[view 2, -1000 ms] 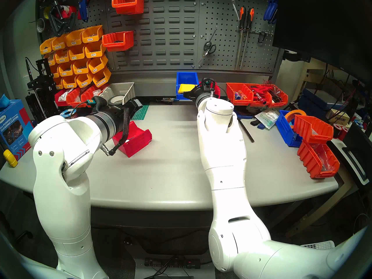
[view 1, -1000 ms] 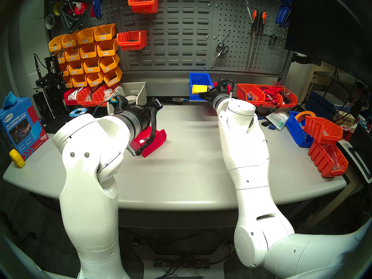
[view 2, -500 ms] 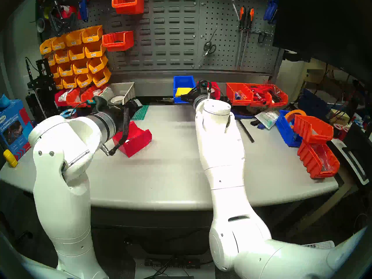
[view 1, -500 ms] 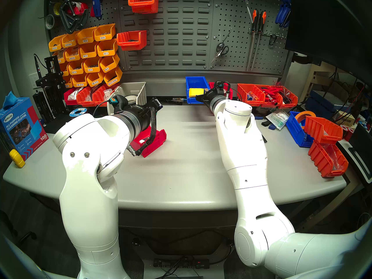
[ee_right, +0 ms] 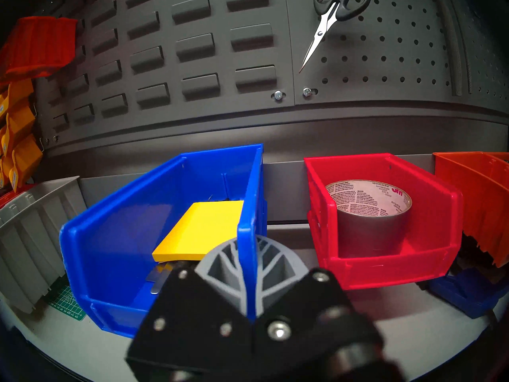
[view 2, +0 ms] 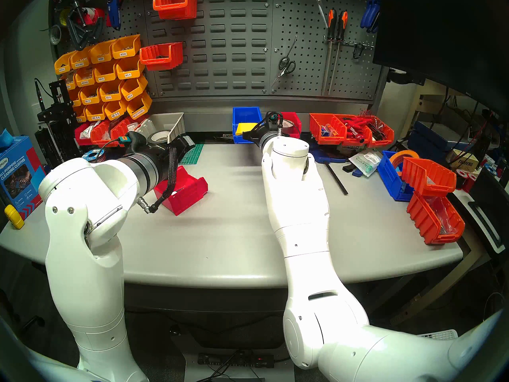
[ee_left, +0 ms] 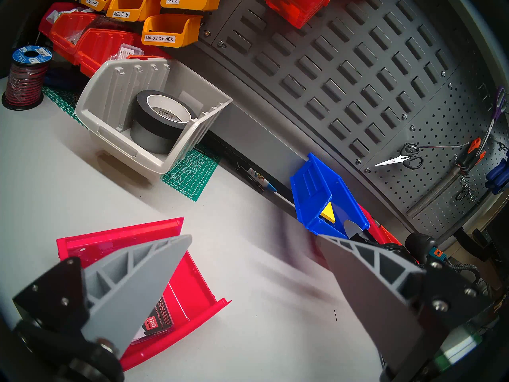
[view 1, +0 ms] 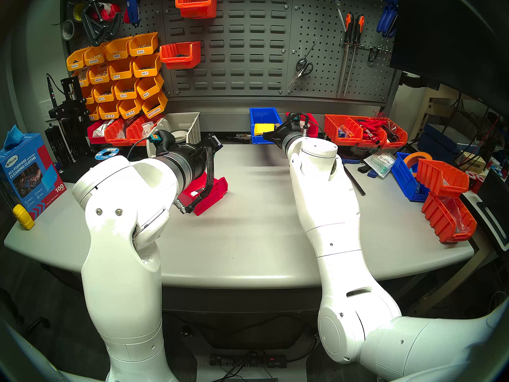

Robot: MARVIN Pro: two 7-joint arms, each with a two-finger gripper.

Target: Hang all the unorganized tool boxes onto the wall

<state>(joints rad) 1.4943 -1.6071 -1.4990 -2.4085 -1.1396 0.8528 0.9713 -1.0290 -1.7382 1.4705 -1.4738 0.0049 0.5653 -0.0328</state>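
Observation:
My right gripper is shut on the right side wall of the blue tool box, which has a yellow pad in it. It holds the box low, tilted, in front of the wall's plain foot strip; the box also shows in the head view. A crimson tool box with a tape roll stands to its right. Another crimson tool box lies on the table under my open, empty left gripper. The louvred wall has many free slots.
Two orange-red bins hang on the wall beside yellow labelled bins. A grey bin with tape sits at the back left. Orange-red bins and stacked bins crowd the right. Scissors hang on the pegboard.
My right gripper has carried the blue tool box to the left and lower along the wall's foot, uncovering the crimson box with the tape roll. The left arm has not moved.

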